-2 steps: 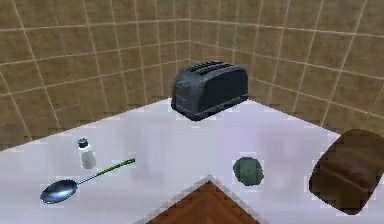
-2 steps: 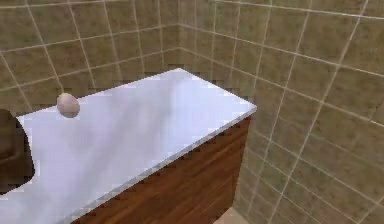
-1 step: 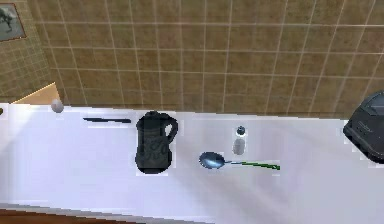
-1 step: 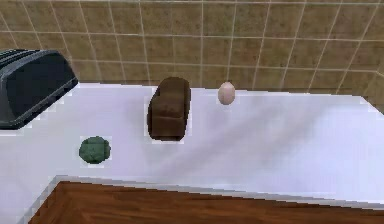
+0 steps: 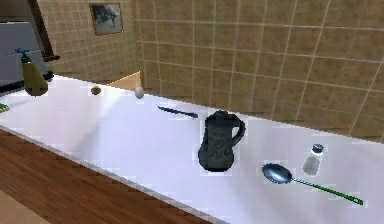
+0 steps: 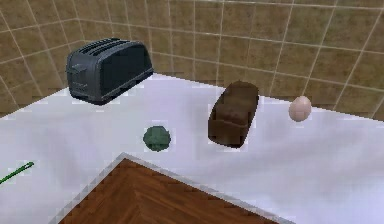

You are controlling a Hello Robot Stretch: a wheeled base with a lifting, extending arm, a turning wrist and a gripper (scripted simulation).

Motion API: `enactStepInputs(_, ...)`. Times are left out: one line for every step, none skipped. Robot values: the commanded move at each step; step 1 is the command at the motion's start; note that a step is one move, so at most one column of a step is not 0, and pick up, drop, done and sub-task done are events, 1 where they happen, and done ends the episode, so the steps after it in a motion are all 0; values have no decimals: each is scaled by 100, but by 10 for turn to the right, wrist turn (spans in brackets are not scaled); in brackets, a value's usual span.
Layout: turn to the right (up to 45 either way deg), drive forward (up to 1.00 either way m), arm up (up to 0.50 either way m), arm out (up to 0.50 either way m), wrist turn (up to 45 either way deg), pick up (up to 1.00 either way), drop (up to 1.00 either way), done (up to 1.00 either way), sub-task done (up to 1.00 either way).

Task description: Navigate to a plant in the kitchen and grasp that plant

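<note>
A small dark green leafy ball (image 6: 156, 138) lies on the white countertop (image 6: 70, 135) near its front edge, in the arm side view. Its shape is too small to name further. Behind it stand a dark blue-grey toaster (image 6: 108, 68), a brown bread loaf (image 6: 234, 113) and a pale egg (image 6: 300, 108).
In the forward view the long white counter (image 5: 120, 125) carries a dark jug (image 5: 221, 141), a blue-bowled spoon (image 5: 278, 174), a shaker (image 5: 315, 159), a knife (image 5: 178, 112), an egg (image 5: 139, 93) and an olive bottle (image 5: 35, 72). Tiled walls rise behind it. A framed picture (image 5: 106, 17) hangs on the wall.
</note>
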Motion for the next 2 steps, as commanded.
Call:
enactStepInputs(0, 0, 50, 0, 0, 0, 0, 0, 0)
enactStepInputs(0, 0, 38, 0, 0, 0, 0, 0, 0)
